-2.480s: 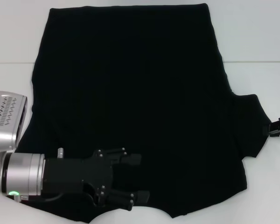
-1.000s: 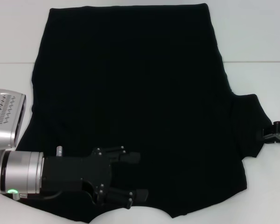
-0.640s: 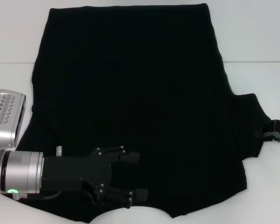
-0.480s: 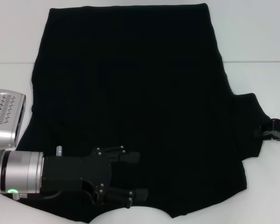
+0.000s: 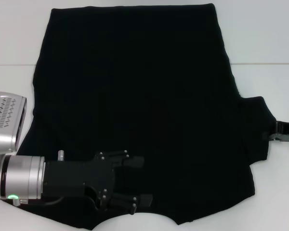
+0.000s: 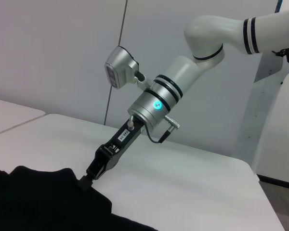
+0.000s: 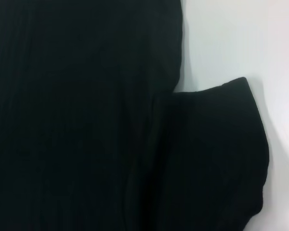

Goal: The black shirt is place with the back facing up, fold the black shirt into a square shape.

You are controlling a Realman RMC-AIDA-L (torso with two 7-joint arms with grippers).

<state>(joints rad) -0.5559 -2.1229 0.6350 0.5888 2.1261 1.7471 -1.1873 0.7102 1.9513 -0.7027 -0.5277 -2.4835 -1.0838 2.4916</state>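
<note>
The black shirt (image 5: 144,96) lies spread flat on the white table (image 5: 260,38), plain side up. Its right sleeve (image 5: 255,130) sticks out toward the right edge. My right gripper (image 5: 272,135) is at that sleeve's outer edge, its fingers slightly open and closing on the cloth; the left wrist view shows the right gripper (image 6: 85,181) with its tips on the corner of the shirt (image 6: 33,197). The right wrist view looks down on the sleeve (image 7: 216,154) and the shirt's body (image 7: 77,120). My left gripper (image 5: 139,182) hovers open over the shirt's near left part.
White table surface (image 5: 274,192) borders the shirt on the right and near sides. A seam in the table (image 5: 265,64) runs across behind the sleeve. The right arm (image 6: 159,101) reaches in from beyond the table's right side.
The right gripper shifted a little at the sleeve's edge, opened slightly and is closing again. The left gripper and the shirt's body have barely moved.
</note>
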